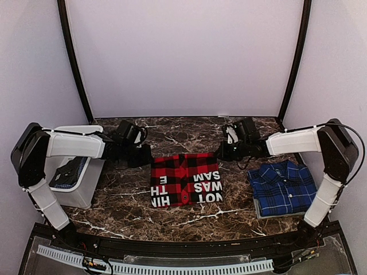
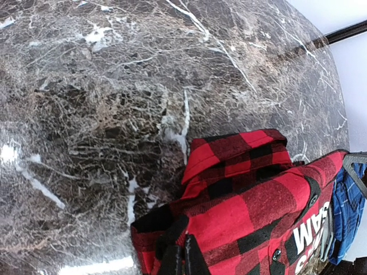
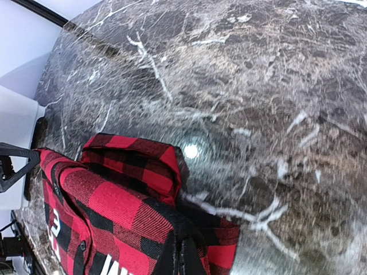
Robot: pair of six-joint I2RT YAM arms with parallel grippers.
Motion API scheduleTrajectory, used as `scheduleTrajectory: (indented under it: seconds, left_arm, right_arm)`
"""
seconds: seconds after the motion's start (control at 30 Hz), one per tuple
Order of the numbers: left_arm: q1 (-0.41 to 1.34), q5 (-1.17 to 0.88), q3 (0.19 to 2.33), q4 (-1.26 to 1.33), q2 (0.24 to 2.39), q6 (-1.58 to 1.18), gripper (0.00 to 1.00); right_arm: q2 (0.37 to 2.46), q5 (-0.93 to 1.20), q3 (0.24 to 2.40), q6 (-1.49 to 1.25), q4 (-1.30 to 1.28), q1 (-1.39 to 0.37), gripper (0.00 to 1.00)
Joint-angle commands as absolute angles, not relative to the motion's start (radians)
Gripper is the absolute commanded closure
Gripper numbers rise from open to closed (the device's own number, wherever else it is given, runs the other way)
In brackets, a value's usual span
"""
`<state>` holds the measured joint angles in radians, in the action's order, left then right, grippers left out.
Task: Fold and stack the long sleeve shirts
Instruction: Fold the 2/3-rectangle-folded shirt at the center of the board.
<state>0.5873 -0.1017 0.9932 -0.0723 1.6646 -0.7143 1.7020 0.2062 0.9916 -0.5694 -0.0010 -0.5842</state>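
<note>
Both jaws clamp far corners of the red-and-black shirt [image 1: 186, 179], per wrist views; overhead shows the blue shirt [image 1: 282, 186] folded.

This is a robot test cell in a lab. Plain white panels [image 1: 183, 57] wall in a marble-look table [image 1: 189, 134] on three sides. Black poles [image 1: 73, 63] rise at the back corners, two arms [image 1: 74, 146] are bolted at the near edge, and a white cable track [image 1: 172, 267] runs along the front.
</note>
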Motion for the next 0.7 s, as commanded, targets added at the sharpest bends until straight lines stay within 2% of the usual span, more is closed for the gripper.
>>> scheduleTrajectory:
  seconds: [0.0, 0.03, 0.07, 0.13, 0.2, 0.27, 0.47, 0.67]
  left_arm:
    - [0.540, -0.061, 1.062, -0.067, 1.728, -0.664, 0.87]
    - [0.535, -0.065, 1.093, -0.074, 1.746, -0.645, 0.81]
    - [0.531, -0.066, 1.109, -0.077, 1.752, -0.636, 0.69]
    - [0.529, -0.059, 1.144, -0.091, 1.753, -0.607, 0.54]
    - [0.529, -0.058, 1.163, -0.093, 1.739, -0.583, 0.46]
    - [0.529, -0.060, 1.165, -0.098, 1.724, -0.570, 0.44]
    - [0.558, -0.118, 1.138, -0.106, 1.664, -0.579, 0.49]
    - [0.626, -0.173, 1.118, -0.136, 1.639, -0.600, 0.52]
  right_arm:
    - [1.784, 0.167, 1.082, -0.529, -0.022, -0.547, 1.00]
    - [1.794, 0.159, 1.096, -0.526, -0.032, -0.541, 0.99]
    - [1.800, 0.156, 1.106, -0.523, -0.041, -0.538, 0.91]
    - [1.795, 0.144, 1.124, -0.513, -0.060, -0.535, 0.77]
    - [1.778, 0.140, 1.127, -0.506, -0.067, -0.536, 0.65]
    - [1.759, 0.132, 1.126, -0.500, -0.080, -0.539, 0.55]
    - [1.719, 0.132, 1.131, -0.491, -0.100, -0.616, 0.58]
    - [1.798, 0.136, 1.219, -0.474, -0.122, -0.741, 0.66]
